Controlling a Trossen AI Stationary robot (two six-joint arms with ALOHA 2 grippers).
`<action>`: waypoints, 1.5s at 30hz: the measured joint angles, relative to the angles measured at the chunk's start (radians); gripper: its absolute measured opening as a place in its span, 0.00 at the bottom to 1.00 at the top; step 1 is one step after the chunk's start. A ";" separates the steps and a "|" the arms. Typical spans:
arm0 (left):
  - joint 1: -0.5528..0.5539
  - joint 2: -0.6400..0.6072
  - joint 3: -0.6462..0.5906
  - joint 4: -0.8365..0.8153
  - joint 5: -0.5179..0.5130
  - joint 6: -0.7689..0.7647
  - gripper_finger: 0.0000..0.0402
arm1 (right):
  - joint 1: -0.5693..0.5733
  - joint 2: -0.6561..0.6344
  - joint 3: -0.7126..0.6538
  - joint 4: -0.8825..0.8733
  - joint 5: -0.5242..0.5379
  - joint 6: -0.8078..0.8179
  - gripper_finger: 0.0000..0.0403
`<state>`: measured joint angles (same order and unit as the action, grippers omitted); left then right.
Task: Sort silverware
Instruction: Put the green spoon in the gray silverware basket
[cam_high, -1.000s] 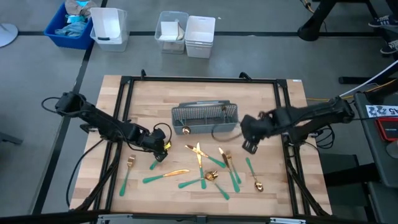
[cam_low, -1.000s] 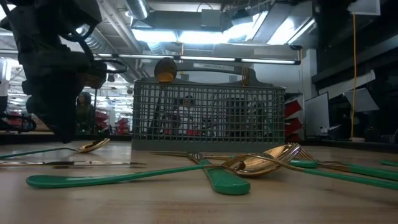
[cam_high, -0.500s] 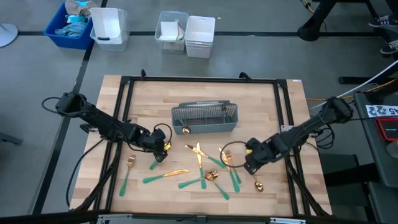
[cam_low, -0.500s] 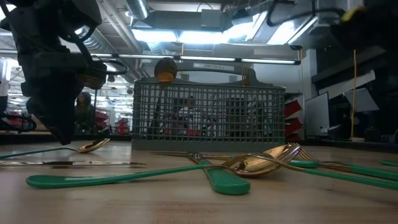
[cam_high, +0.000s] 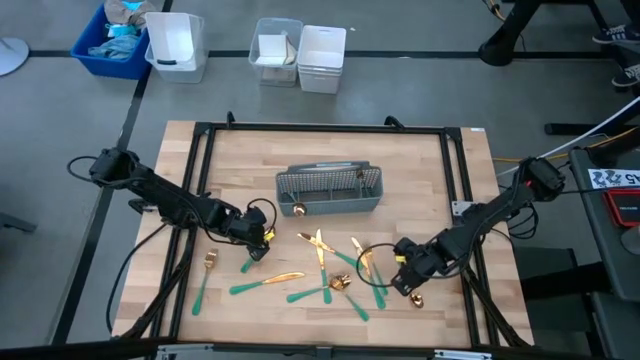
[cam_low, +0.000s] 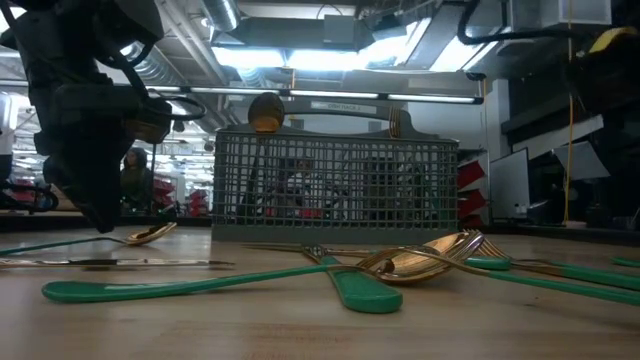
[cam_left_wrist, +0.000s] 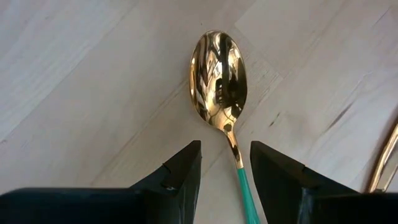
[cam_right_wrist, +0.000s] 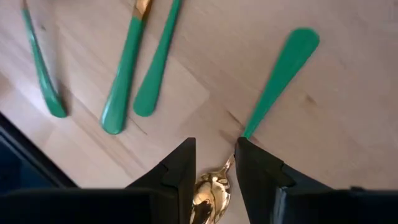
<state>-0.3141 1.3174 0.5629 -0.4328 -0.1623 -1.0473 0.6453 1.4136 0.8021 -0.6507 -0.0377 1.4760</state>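
Gold-headed silverware with teal handles lies scattered flat on the near half of the wooden table (cam_high: 440, 160). My left gripper (cam_high: 258, 240) hangs low and open over a spoon (cam_left_wrist: 217, 78); its fingers stand on either side of the spoon's neck (cam_left_wrist: 231, 140) with bare wood showing on both sides. My right gripper (cam_high: 405, 283) is down at another spoon (cam_high: 412, 292) near the table's right-near part, open with a narrow gap. That spoon's gold bowl (cam_right_wrist: 208, 190) shows between the fingers and its teal handle (cam_right_wrist: 283, 68) runs away from them. My right gripper comes from above, pointing down, with its fingers on either side of the spoon's neck (cam_right_wrist: 231, 163), where the handle meets the bowl. Whether the fingers touch it I cannot tell. The spoon lies flat on the table.
A grey mesh caddy (cam_high: 330, 190) stands at the table's middle, with a gold spoon head (cam_low: 265, 112) and a fork head (cam_low: 395, 122) sticking out of its top. A fork (cam_high: 207, 275), a knife (cam_high: 265, 282) and several crossed pieces (cam_high: 345, 270) lie between the grippers. Bins (cam_high: 320, 55) sit on the floor beyond.
My right gripper has swung from beside the caddy's right end toward the table's near edge and come down over the spoon at the right-near part. The silverware has stayed where it was.
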 joint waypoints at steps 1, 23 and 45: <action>0.000 0.000 0.000 0.000 0.000 0.000 0.32 | 0.007 0.014 0.000 -0.001 -0.002 0.008 0.28; 0.000 0.000 0.000 0.003 0.000 0.000 0.32 | 0.009 0.207 0.008 0.006 -0.087 0.009 0.11; -0.002 -0.071 0.000 0.502 0.029 0.263 0.32 | -0.080 0.211 0.341 -0.265 0.154 -0.498 0.01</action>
<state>-0.3164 1.2466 0.5629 0.0695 -0.1334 -0.7844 0.5655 1.6241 1.1432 -0.9154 0.1168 0.9781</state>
